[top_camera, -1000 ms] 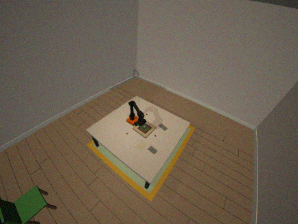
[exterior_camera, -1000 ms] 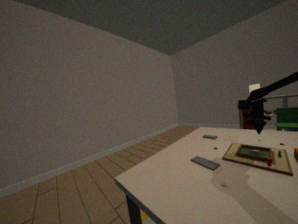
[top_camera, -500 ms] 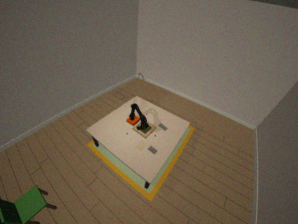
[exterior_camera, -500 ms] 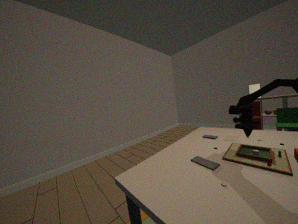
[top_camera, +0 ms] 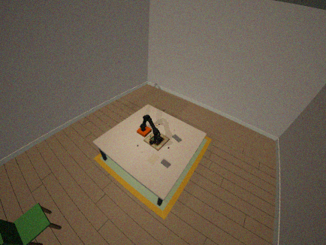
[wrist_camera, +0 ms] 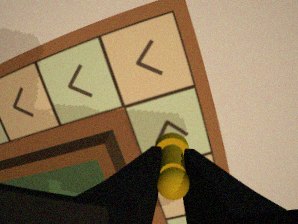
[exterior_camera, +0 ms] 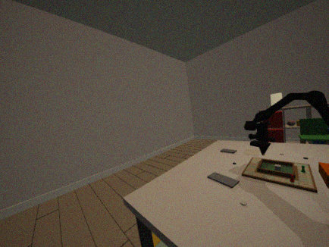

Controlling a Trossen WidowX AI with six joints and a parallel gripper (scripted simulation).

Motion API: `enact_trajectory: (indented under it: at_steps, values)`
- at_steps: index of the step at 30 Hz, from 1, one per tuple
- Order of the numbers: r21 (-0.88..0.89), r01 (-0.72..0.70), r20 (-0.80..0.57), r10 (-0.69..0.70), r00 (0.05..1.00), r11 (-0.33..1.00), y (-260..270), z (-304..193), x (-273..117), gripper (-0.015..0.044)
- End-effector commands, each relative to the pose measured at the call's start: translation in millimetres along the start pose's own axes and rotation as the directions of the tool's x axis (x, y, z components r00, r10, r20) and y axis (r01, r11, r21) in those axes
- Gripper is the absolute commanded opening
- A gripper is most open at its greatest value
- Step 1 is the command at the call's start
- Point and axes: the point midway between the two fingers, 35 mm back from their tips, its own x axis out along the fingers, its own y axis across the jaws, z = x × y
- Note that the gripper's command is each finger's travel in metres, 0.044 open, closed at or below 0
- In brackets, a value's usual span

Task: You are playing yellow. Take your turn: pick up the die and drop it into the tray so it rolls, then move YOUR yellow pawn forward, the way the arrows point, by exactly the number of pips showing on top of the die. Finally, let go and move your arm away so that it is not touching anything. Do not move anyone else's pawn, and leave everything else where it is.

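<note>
My gripper [wrist_camera: 172, 157] [exterior_camera: 264, 152] is shut on the yellow pawn [wrist_camera: 173, 184], which hangs above the board [wrist_camera: 189, 47] [exterior_camera: 249, 171] [top_camera: 164, 145]. In the wrist view the pawn overlaps a light-green square [wrist_camera: 192, 112], beside the tan corner square [wrist_camera: 165, 42]; its exact height is unclear. The white die [exterior_camera: 277, 167] lies in the green-floored tray [wrist_camera: 65, 181] [exterior_camera: 267, 167]; its pips are too small to read. The green pawn [exterior_camera: 303, 169] and red pawn [exterior_camera: 292, 178] stand on the board's border squares.
An orange block [top_camera: 143, 131] [exterior_camera: 324, 172] is beside the board. Two grey slabs [top_camera: 176, 138] [exterior_camera: 223, 179] lie on the table [top_camera: 128, 150] [exterior_camera: 182, 204], one on each side in the top view's near and far right area. Small dark discs [exterior_camera: 234, 164] lie around the board.
</note>
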Motion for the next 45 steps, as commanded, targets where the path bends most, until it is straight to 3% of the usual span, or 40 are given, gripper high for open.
enact_trajectory:
  at_steps: [1,19,29,33,36,40,45]
  values:
    - [0.001,0.002,-0.016,-0.002,1.0,1.0,-0.2,-4.1,17.9,0.0]
    - [0.001,0.002,-0.016,-0.002,1.0,1.0,-0.3,-4.7,37.7,0.0]
    - [0.004,0.001,-0.012,-0.001,1.0,1.0,-0.1,-2.5,30.7,0.0263]
    - [0.001,0.001,-0.015,-0.001,1.0,1.0,0.0,-2.0,-13.4,0.0368]
    - [0.001,0.001,-0.016,-0.001,1.0,1.0,0.0,-2.2,-16.2,0.044]
    - [-0.016,0.001,-0.016,-0.001,1.0,1.0,4.1,-9.3,-22.3,0.044]
    - [-0.142,-0.005,-0.021,0.002,1.0,0.99,28.4,-67.4,-61.0,0.044]
